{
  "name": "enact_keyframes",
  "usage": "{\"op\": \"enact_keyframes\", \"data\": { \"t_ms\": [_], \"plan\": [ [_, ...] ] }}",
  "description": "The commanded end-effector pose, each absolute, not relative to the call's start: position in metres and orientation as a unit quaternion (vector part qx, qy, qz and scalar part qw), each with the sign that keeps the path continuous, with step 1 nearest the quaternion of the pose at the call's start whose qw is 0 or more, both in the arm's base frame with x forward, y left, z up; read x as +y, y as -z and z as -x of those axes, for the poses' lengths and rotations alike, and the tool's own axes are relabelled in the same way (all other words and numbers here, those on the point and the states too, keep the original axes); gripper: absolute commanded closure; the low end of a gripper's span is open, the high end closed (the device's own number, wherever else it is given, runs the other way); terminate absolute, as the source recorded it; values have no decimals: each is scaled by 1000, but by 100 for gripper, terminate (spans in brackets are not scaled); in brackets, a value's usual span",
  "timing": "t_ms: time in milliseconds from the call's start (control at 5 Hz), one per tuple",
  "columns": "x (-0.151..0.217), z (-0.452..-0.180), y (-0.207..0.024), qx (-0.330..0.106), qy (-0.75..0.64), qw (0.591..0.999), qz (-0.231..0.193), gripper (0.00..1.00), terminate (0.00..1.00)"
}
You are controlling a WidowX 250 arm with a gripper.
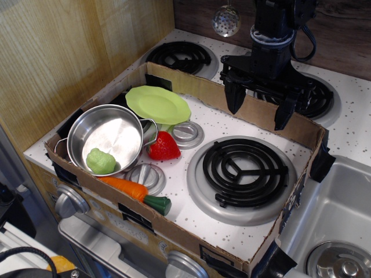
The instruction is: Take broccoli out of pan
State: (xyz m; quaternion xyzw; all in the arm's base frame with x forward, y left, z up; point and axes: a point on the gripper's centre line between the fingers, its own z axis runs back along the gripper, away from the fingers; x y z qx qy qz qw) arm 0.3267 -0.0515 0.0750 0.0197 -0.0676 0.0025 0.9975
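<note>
The broccoli (pixel 101 160), a small light-green lumpy toy, lies inside the pan (pixel 116 124) near its front rim. The pan is a shiny steel pot at the left of the toy stove, tilted a little toward the front. My gripper (pixel 259 110) is black, open and empty. It hangs above the cardboard wall at the back right, far from the pan, fingers pointing down.
A lime-green plate (pixel 157 104) lies behind the pan. A red strawberry (pixel 164 146) sits to the pan's right. An orange carrot (pixel 128 189) with a dark-green top lies in front. A black coil burner (pixel 243 171) sits at the right. A cardboard wall (pixel 197 87) rings the stove top. A sink (pixel 339 231) is at the far right.
</note>
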Motion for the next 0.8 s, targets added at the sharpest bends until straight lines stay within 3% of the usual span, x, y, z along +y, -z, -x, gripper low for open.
{"op": "enact_keyframes", "data": {
  "t_ms": [0,600],
  "plan": [
    [-52,-327,-75,-68,-3,998,-20,0,0],
    [-9,-299,-99,-83,-184,978,-52,0,0]
  ]
}}
